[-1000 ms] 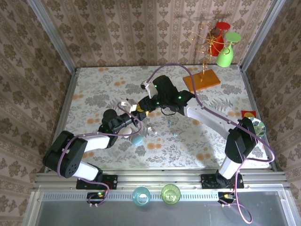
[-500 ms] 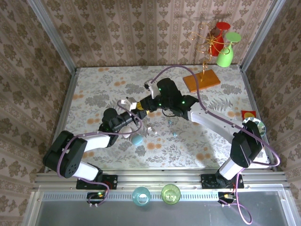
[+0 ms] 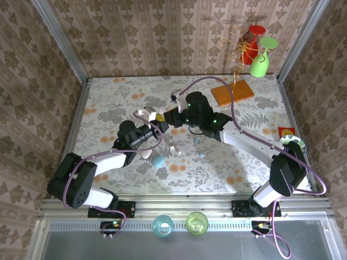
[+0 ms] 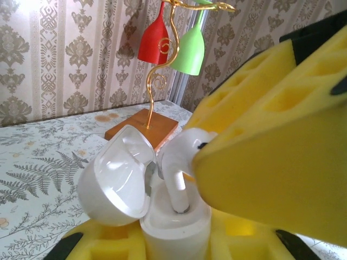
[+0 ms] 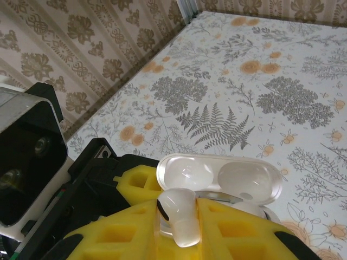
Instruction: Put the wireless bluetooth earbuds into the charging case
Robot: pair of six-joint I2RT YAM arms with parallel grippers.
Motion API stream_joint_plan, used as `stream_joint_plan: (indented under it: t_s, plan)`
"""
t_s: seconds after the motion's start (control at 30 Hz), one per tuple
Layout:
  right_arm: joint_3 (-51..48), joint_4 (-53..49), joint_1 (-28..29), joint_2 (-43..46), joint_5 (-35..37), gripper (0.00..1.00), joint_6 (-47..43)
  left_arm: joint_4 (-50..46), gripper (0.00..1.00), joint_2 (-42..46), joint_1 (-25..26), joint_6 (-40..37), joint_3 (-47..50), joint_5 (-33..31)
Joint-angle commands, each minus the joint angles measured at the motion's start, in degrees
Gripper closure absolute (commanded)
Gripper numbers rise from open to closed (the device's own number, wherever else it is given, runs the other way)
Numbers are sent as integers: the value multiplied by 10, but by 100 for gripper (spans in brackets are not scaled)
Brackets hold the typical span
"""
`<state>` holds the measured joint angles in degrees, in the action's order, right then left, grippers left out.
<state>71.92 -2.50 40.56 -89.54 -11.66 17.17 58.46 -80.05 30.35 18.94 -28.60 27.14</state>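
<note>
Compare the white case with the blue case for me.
Colour: the white case is glossy white, the blue case pale blue. Place: the white case is clamped in the left tool above the table; the blue case lies loose on it. State: the white case has its lid open with an earbud poking in; the blue case looks shut. Both are small rounded ovals.

Overhead — wrist-cams close, seemingly sharing case (image 4: 116, 181)
</note>
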Motion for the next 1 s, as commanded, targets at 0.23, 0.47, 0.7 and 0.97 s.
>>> stream_joint_plan:
  t_s: [0.23, 0.47, 0.7, 0.97]
  plan:
    - [-24, 8, 0, 23, -22, 72, 8, 10, 100, 22, -2, 7, -28, 1]
    - [-4, -15, -1, 34, -11, 62, 12, 22, 100, 19, -2, -10, -23, 21]
    - [6, -23, -3, 47, -11, 55, 17, 25, 100, 20, -2, -15, -19, 24]
    - [8, -22, -4, 67, -20, 49, 22, 34, 100, 11, -2, -17, -18, 28]
